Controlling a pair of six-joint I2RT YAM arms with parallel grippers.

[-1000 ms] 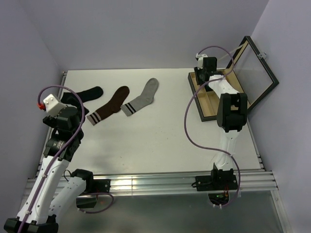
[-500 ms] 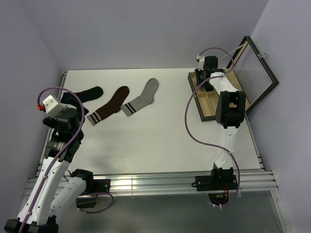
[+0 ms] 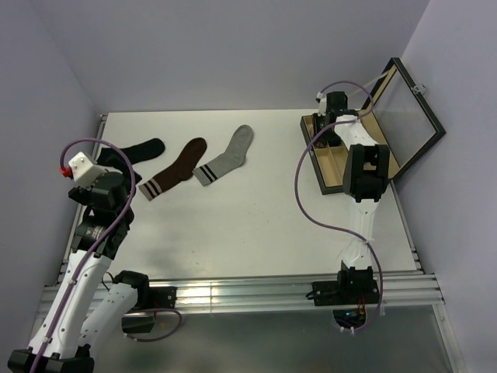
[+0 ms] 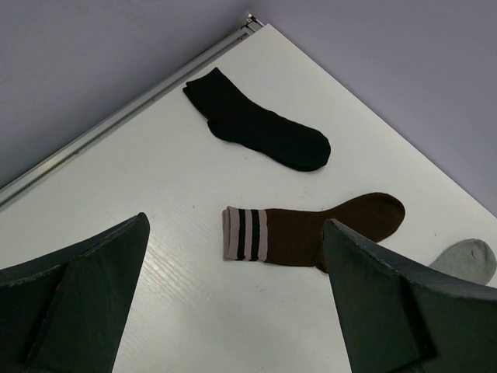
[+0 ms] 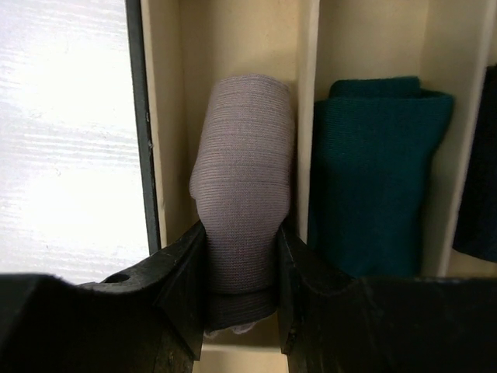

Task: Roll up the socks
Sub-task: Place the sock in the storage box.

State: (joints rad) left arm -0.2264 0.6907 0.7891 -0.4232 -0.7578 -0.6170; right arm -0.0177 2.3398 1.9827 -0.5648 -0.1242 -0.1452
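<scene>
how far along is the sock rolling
Done: a teal roll already sits in the wooden box. In hand: the right hand is shut on a rolled sock inside the neighbouring compartment. Remaining: the grey sock, brown sock and black sock lie flat on the table; the left hand hangs open near them.

The right pincer [image 5: 241,260] and its rolled sock [image 5: 245,155] have moved down into the box [image 3: 334,177].

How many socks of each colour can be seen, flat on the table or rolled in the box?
black sock, flat: 1
brown sock, flat: 1
grey sock, flat: 1
pinkish-grey sock, rolled: 1
teal sock, rolled: 1
Total: 5
dark item at frame edge: not counted.
</scene>
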